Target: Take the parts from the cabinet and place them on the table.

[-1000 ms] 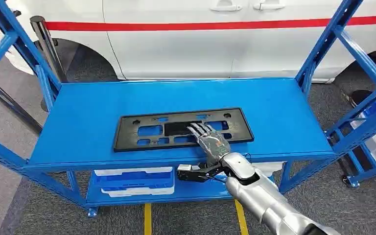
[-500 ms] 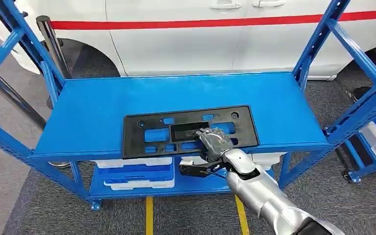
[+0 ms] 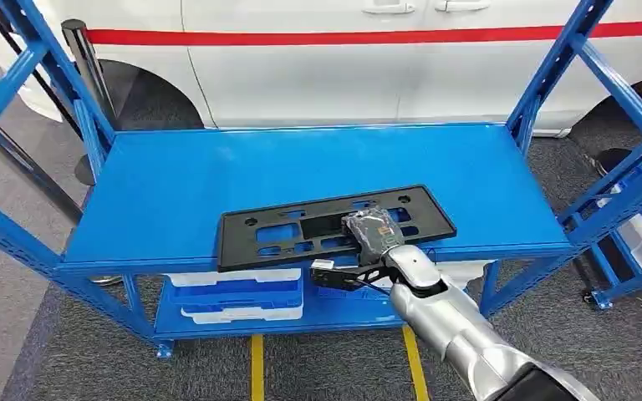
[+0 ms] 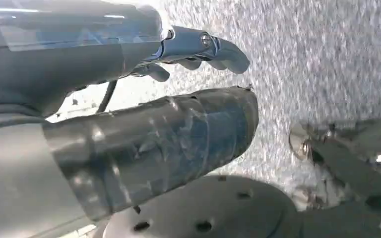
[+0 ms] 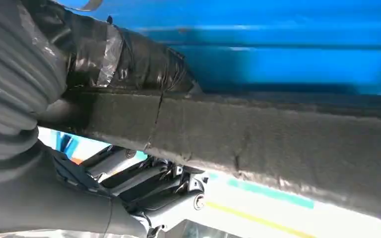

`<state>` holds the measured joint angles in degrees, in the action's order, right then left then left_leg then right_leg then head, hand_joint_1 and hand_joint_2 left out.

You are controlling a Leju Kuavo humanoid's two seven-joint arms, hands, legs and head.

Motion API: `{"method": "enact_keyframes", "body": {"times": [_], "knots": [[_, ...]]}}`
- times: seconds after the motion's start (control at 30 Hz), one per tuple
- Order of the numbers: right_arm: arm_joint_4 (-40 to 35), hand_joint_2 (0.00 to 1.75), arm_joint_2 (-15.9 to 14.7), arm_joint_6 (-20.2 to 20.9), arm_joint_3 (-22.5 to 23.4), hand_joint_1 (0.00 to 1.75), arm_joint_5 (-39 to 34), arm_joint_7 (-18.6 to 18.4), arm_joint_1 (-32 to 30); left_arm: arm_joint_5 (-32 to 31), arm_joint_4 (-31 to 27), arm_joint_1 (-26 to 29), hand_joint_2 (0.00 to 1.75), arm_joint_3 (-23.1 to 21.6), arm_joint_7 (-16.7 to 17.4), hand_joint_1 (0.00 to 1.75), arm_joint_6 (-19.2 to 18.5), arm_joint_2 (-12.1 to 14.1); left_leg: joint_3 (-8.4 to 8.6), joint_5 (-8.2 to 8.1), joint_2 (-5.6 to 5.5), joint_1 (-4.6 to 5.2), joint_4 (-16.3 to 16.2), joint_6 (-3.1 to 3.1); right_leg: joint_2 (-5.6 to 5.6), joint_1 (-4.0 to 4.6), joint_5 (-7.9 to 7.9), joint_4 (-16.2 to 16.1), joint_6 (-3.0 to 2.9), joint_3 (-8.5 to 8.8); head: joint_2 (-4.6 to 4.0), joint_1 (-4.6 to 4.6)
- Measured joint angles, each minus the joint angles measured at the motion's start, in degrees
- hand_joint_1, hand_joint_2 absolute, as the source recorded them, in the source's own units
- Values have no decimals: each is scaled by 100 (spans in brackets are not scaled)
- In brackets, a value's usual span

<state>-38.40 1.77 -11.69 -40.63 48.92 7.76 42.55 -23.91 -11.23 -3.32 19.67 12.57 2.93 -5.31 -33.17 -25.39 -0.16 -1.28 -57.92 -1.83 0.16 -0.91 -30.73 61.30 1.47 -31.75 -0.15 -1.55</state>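
Clearly gripping: right hand closed over the near long edge of the black plastic frame, back of the hand on top, thumb tucked beneath. Frame lying flat on the blue shelf of the rack, toward the front edge and right of its middle, near edge hanging slightly over that front edge, whole piece skewed a little against it. White bins stacked on the lower shelf; white vehicle beyond the rack's far edge.

From the left wrist: left hand hanging over speckled grey floor, thick thumb extended, darker fingers slightly apart, nothing held, so open.

From the right wrist: taped thumb pressed against one face of the frame's rough dark rim, blue shelf steel close behind, yellow floor line past it. Grip confirmed from this side.

Judged by looks: light, thin, long moulded panel with many cut-outs, fairly stiff across but likely to flex and droop along its length when lifted by one point. Surface matt, not slippery. Best hold probably on the solid rim near mid-length, roughly as now; a grip far toward one end would let the other end sag and swing. Thin ribs around the openings possibly fragile under a hard squeeze.
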Motion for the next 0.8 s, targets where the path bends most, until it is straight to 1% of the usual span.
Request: {"method": "enact_keyframes", "body": {"times": [0.03, 0.07, 0.1, 0.13, 0.17, 0.2, 0.23, 0.27, 0.3, 0.33, 0.4, 0.43, 0.47, 0.5, 0.53, 0.57, 0.6, 0.63, 0.67, 0.7, 0.73, 0.77, 0.8], "knots": [[9, 175, 0, 2, 9, 143, -2, 2, -2, -11, 0, -1, 0, 2, 0, 0, -2, -2, -9, -3, 7, 4, -1, -21, 2, 7, -229, 429, 12, -223, 0, 2], [17, 175, 0, 2, 20, 145, -7, 7, -8, -11, 0, -1, 0, 7, 0, 0, -5, -2, -12, -11, 10, 12, -3, -33, 1, 6, -422, 893, 24, -468, 0, 2], [28, 175, 0, 2, 26, 145, -9, 9, -8, -11, 0, 1, 0, 11, 0, 0, -13, -2, -12, -17, 13, 20, -5, -40, 1, 6, -536, 1290, 31, -692, 0, 2], [39, 175, 0, 9, 26, 145, -11, 15, -8, -13, 0, 2, 0, 17, 0, 0, -18, -2, -5, -26, 13, 25, -10, -45, 1, 7, -515, 1493, 28, -834, 0, 4], [39, 175, 0, 13, 29, 148, -13, 18, -7, -13, 0, 2, 0, 22, -4, 0, -20, -2, 13, -42, 11, 26, -13, -44, 1, 7, -335, 1375, 18, -820, 0, 2], [39, 175, 0, 13, 29, 154, -17, 28, -3, -17, 0, 0, 0, 28, -17, 0, -29, -2, 36, -57, 8, 26, -17, -38, 1, 7, -79, 1036, 0, -689, 0, 2], [39, 175, 0, 11, 31, 154, -22, 37, -1, -18, 0, 2, 0, 33, -46, 0, -33, -4, 64, -76, 0, 25, -20, -28, 1, 8, 226, 512, -28, -463, 0, 2], [41, 175, 0, 2, 33, 152, -22, 42, -1, -20, 0, 7, 0, 37, -77, 0, -33, -13, 87, -92, -5, 25, -21, -11, 1, 16, 469, -2, -68, -233, 0, 2], [42, 175, 0, -20, 39, 155, -22, 42, 2, -24, 0, 7, 0, 37, -107, 0, -31, -20, 84, -105, -6, 47, -33, 9, 8, 43, 416, -228, -87, -139, 0, 2], [39, 175, 2, -54, 42, 155, -7, 42, 6, -31, 0, -2, 0, 39, -148, 0, -22, -31, 65, -114, -19, 57, -41, 40, 4, 61, 443, -260, -99, -161, 0, 5], [26, 175, 4, -180, 42, 161, 68, 11, 4, -70, 0, -2, 0, 42, -258, 0, 2, -35, 84, -102, -19, 42, 6, 101, 1, 87, 430, -253, -125, -164, 0, 4], [-17, 175, -2, -292, 42, 161, 172, -63, 0, -92, 0, -3, 0, 42, -327, 0, 17, -39, 99, -96, -21, 57, 26, 146, 1, 76, 451, -299, -167, -150, 0, 4], [-76, 175, -4, -406, 42, 164, 294, -146, -36, -116, 0, 2, 0, 42, -384, 0, 45, -39, 69, -146, -18, 41, -9, 162, -16, 13, 490, -362, -216, -106, 0, 7], [-131, 175, -13, -536, 42, 164, 420, -230, -76, -138, 0, 5, 0, 42, -433, 0, 72, -39, 12, -268, -13, 39, -169, 170, -25, 16, 496, -381, -239, -93, 0, 4], [-171, 175, -55, -683, 42, 164, 562, -322, -104, -142, 0, 4, 0, 44, -483, 0, 85, -39, -156, -470, -13, 38, -508, 175, -40, 18, 490, -380, -270, -106, 0, 9], [-232, 175, -88, -831, 42, 166, 733, -433, -153, -142, 0, 5, 0, 46, -531, 0, 85, -42, -405, -710, -13, 28, -1011, 190, -46, 27, 486, -375, -277, -116, 0, 9], [-305, 175, -120, -924, 42, 166, 850, -507, -202, -142, 0, 13, 175, 48, -557, 0, 85, -42, -625, -876, -12, 25, -1456, 208, -47, 33, 478, -373, -287, -118, 0, 4], [-372, 175, -147, -973, 39, 159, 920, -533, -258, -142, 0, 23, 175, 48, -579, 0, 85, -44, -785, -914, -12, 22, -1756, 222, -43, 38, 468, -370, -299, -114, 0, 9], [-429, 175, -162, -988, 39, 161, 958, -553, -306, -142, 0, 27, 175, 48, -590, 0, 85, -46, -808, -796, -11, 15, -1744, 229, -28, 38, 452, -362, -295, -103, 0, 7], [-489, 175, -179, -1016, 39, 159, 1050, -605, -350, -147, 0, 25, 175, 50, -590, 0, 98, -46, -710, -549, -9, 8, -1454, 231, -10, 35, 427, -345, -285, -85, 0, 9], [-569, 175, -199, -1102, 39, 159, 1216, -704, -397, -160, 0, 21, 175, 52, -586, 0, 140, -46, -522, -251, -6, 1, -1013, 229, 0, 29, 390, -316, -263, -65, 0, 7], [-687, 175, -232, -1277, 39, 159, 1516, -860, -448, -208, 0, 20, 175, 57, -548, 0, 212, -46, -301, 71, 3, -3, -457, 218, 4, 24, 334, -263, -232, -54, 0, 9], [-808, 175, -273, -1474, 39, 159, 1856, -1028, -487, -238, 4, 28, 175, 57, -490, 0, 268, -50, -215, -20, 3, 9, -320, 196, 5, 34, 299, -240, -201, -75, 0, 6]]}}
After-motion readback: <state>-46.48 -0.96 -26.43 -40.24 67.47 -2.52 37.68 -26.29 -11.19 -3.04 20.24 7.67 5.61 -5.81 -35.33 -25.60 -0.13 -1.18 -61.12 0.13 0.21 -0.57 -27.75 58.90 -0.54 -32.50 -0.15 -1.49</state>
